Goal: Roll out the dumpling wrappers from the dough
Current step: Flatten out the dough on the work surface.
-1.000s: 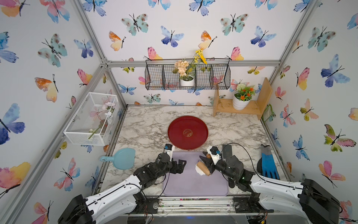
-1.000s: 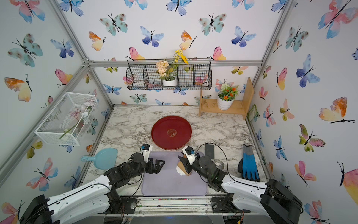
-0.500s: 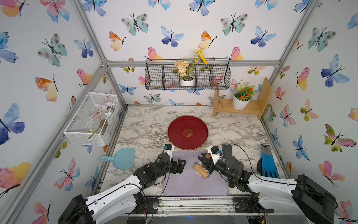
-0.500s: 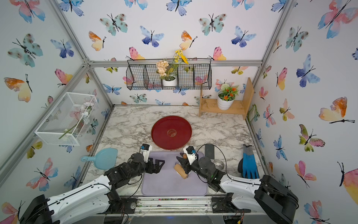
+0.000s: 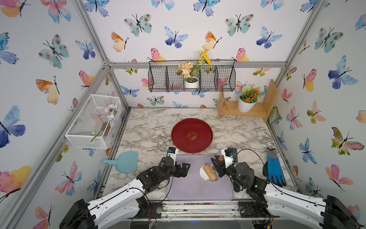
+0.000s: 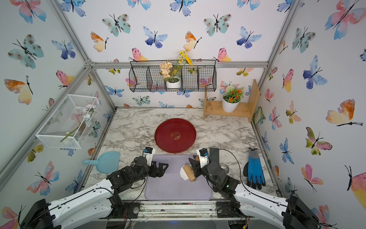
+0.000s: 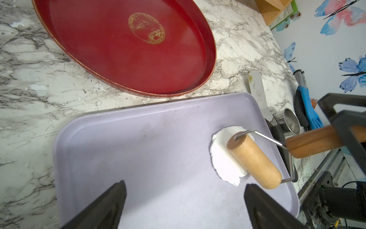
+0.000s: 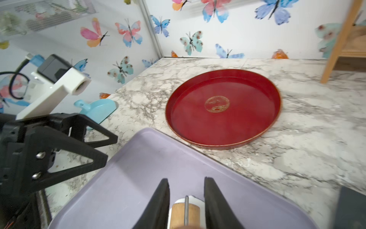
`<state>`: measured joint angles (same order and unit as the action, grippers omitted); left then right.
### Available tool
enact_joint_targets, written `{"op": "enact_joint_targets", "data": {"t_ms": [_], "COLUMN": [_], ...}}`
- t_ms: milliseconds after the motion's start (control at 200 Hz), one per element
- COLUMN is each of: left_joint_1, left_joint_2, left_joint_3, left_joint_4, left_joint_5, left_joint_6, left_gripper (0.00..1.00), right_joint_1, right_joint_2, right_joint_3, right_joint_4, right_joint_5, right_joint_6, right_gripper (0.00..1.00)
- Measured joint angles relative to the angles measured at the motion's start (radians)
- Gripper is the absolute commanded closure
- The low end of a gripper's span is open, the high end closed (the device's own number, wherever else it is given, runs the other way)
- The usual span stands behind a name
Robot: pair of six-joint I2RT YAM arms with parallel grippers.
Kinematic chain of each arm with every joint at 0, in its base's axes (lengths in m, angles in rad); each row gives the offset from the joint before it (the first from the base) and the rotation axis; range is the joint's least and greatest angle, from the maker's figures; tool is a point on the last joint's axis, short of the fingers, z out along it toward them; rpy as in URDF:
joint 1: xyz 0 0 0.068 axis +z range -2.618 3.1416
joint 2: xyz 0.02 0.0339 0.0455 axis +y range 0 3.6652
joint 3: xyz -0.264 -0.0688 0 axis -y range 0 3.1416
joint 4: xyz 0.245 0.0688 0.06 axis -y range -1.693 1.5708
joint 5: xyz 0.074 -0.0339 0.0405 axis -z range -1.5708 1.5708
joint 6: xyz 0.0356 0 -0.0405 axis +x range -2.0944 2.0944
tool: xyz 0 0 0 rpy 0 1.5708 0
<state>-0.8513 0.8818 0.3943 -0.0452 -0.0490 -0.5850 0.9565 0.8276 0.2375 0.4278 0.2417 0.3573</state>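
In both top views a purple tray (image 5: 190, 188) lies at the front of the marble table (image 5: 150, 126). On it the dough (image 5: 202, 174), a flat white piece with a ragged edge, sits on the right side, under the wooden roller (image 5: 210, 172). The right gripper (image 5: 216, 167) is closed on the roller. The left gripper (image 5: 187, 170) hangs over the tray's left side with its fingers wide apart. Behind the purple tray is a round red tray (image 6: 164, 126) with a gold mark (image 6: 175, 135) in the middle. The black wire basket (image 5: 158, 79) on the back wall has a white pot of flowers (image 5: 191, 84) in its middle part. A white wire basket (image 5: 83, 126) on the side wall holds a flower stem (image 5: 97, 134).

From the left wrist, the gold mark (image 7: 146, 27) is a ring with tiny pictures; no words can be read. The roller's brown handle (image 7: 313, 140) goes into the right gripper. A metal cup (image 7: 289, 123) stands beside the purple tray; what is in it cannot be seen.

From the right wrist, two black fingers (image 8: 158, 204) stand narrow on each side of the roller (image 8: 182, 216), with a white edge of dough (image 8: 196, 199) past it.
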Motion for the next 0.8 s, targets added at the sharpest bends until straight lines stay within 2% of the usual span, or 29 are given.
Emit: {"op": "enact_joint_targets", "data": {"t_ms": [235, 646, 801], "left_joint_1": [0.000, 0.000, 0.000], "left_joint_2": [0.003, 0.005, 0.005], "left_joint_3": [0.000, 0.000, 0.000], "left_joint_4": [0.003, 0.003, 0.003], "left_joint_5": [-0.002, -0.005, -0.006], "left_joint_6": [-0.002, -0.003, -0.003], "left_gripper": [0.01, 0.01, 0.01], "right_joint_1": [0.000, 0.003, 0.005], "right_joint_2": [0.015, 0.157, 0.151], "right_joint_3": [0.020, 0.103, 0.111], "right_joint_4": [-0.097, -0.115, -0.148], "right_joint_5": [0.151, 0.308, 0.353], "right_joint_6": [0.025, 0.099, 0.134], "right_gripper": [0.98, 0.98, 0.98]}}
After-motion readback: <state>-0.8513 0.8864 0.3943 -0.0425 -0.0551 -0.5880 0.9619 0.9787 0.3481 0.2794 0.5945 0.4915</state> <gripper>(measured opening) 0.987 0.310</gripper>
